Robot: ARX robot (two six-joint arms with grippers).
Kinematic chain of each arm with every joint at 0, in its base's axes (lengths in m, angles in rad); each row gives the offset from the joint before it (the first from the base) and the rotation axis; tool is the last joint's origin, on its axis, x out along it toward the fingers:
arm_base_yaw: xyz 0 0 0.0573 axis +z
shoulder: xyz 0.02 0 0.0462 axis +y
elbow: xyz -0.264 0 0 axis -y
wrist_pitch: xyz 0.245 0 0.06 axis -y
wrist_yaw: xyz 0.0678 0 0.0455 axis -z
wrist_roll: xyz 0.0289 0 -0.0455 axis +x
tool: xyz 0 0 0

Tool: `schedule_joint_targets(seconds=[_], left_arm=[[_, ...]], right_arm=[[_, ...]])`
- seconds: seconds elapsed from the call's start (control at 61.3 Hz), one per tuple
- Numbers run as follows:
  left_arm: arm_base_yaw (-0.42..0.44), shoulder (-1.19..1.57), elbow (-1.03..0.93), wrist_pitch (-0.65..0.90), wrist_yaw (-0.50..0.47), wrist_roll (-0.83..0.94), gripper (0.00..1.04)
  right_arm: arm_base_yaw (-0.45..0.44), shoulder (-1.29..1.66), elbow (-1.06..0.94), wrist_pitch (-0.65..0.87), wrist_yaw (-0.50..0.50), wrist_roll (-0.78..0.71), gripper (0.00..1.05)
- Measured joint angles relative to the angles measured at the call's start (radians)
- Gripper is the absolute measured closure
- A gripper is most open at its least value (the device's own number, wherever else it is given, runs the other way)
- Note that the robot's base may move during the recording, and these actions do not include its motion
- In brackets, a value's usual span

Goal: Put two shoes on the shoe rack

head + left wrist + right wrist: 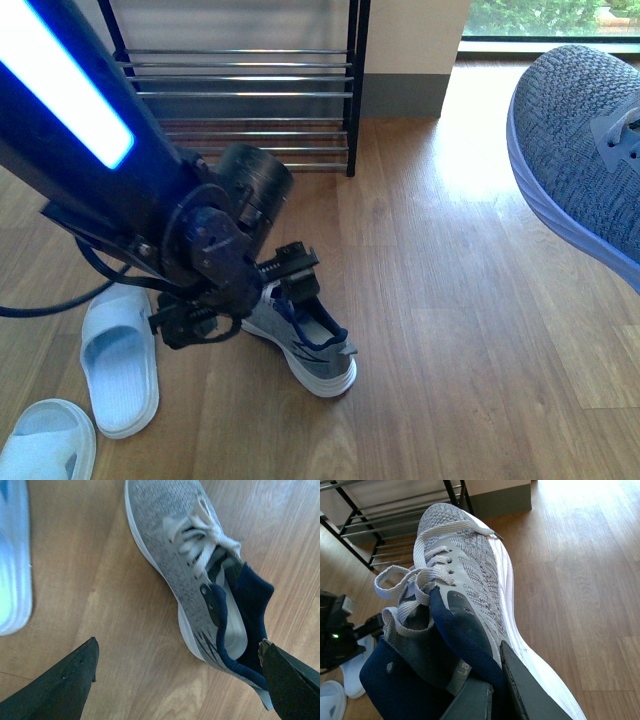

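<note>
Raised sneaker (580, 140) hangs by its soft collar in your right gripper (497, 682) — may slip; left gripper (177, 647) gapes above floor sneaker (185, 555).

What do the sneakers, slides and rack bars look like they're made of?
Floor sneaker and held sneaker: grey knit fabric upper with a visible weave; smooth white sole, probably foam or rubber; flat woven laces. Slides: pale blue, matte, one-piece moulded look, likely foam or soft plastic. Shoe rack: shiny reflective bars, apparently chromed metal; black side frames, finish unclear.
</note>
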Motion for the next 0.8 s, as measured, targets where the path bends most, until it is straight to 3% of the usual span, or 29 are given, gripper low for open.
schedule_joint_targets(seconds=[0.277,0.8], left_arm=[[-0.043,0.124,0.092,-0.026,-0.031,-0.068,0.09],[-0.039,0.294,0.323,-0.153,-0.099,-0.142,0.09]], right_arm=[[0.0,0.0,0.0,0.0,0.0,0.0,1.03],[0.0,0.0,0.0,0.0,0.0,0.0,1.03]])
